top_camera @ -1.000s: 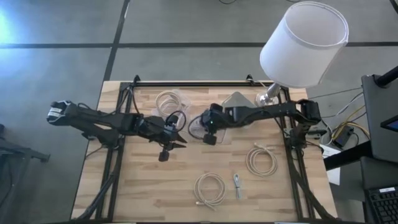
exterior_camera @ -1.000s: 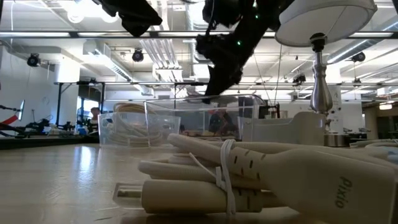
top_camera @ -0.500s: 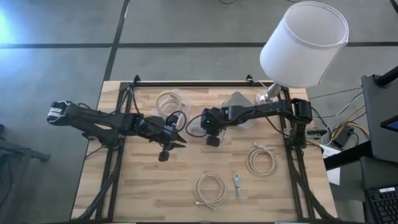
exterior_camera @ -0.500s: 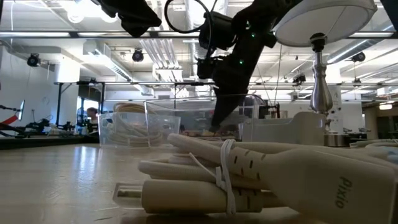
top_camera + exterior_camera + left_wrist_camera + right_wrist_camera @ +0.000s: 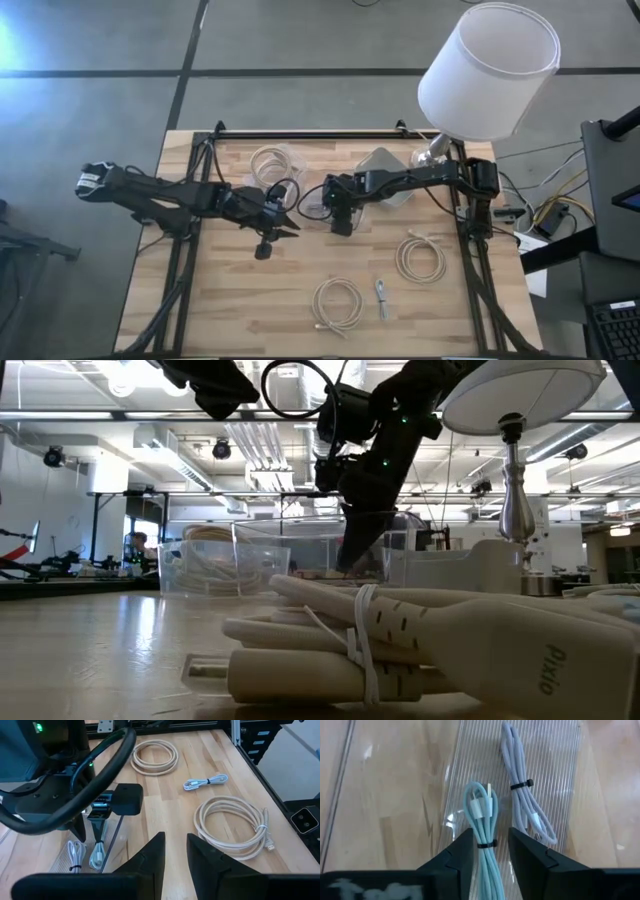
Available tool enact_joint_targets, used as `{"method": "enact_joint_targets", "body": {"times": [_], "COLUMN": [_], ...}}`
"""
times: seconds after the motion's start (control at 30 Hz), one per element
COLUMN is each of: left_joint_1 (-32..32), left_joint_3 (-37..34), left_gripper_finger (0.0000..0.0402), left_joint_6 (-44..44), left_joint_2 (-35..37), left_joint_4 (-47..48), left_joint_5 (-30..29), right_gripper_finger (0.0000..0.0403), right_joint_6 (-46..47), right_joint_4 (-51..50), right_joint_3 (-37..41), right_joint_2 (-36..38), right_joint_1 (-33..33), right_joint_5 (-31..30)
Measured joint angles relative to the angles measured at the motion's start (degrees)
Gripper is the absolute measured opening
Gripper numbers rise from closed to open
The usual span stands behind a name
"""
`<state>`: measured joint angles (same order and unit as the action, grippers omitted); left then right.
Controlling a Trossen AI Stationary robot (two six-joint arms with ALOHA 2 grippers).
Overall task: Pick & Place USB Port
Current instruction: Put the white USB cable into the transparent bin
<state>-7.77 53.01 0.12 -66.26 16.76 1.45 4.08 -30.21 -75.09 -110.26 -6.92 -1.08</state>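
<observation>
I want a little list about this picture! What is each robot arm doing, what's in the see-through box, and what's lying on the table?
right gripper: down in the clear tray, fingers around a tied light blue cable
also in tray: pale bundled cable beside the blue one
left gripper: waiting near table middle, fingers slightly apart, empty
on table: two beige cable coils, small white cable
back corner: lamp

Pale blue USB cable — bundled, black tie — flat in clear ribbed tray, beside grey bundle.
</observation>
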Motion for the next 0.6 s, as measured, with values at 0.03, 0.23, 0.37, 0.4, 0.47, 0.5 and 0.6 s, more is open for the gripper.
{"method": "enact_joint_targets", "body": {"times": [0.03, 0.23, 0.37, 0.4, 0.47, 0.5, 0.6], "left_joint_1": [0.0, 0.0, 0.0, 0.0, 0.0, 0.0, 0.0], "left_joint_3": [0.0, -0.1, -0.1, -0.1, -0.1, -0.2, -0.3], "left_gripper_finger": [0.008, 0.008, 0.008, 0.008, 0.008, 0.008, 0.008], "left_joint_6": [0.0, 0.0, 0.0, 0.0, 0.0, 0.0, 0.0], "left_joint_2": [0.0, 0.0, 0.0, 0.0, 0.0, 0.0, 0.0], "left_joint_4": [0.0, 0.0, 0.1, 0.1, 0.1, 0.1, 0.0], "left_joint_5": [0.0, 0.0, 0.0, 0.0, 0.0, 0.0, 0.0], "right_gripper_finger": [0.0127, 0.0158, 0.0166, 0.0166, 0.0166, 0.0165, 0.0162], "right_joint_6": [0.0, 0.2, 0.3, 0.4, 1.8, 2.8, 6.0], "right_joint_4": [-0.3, -7.2, -11.0, -11.8, -12.1, -12.5, -15.8], "right_joint_3": [-0.1, -3.7, -6.3, -6.8, -7.9, -8.5, -10.2], "right_joint_2": [0.2, 3.1, 4.9, 5.1, 6.0, 6.5, 7.7], "right_joint_1": [0.0, 0.7, 2.2, 2.6, 3.5, 3.9, 5.5], "right_joint_5": [0.0, -0.8, -0.8, -0.7, -0.6, -0.6, -0.7]}}
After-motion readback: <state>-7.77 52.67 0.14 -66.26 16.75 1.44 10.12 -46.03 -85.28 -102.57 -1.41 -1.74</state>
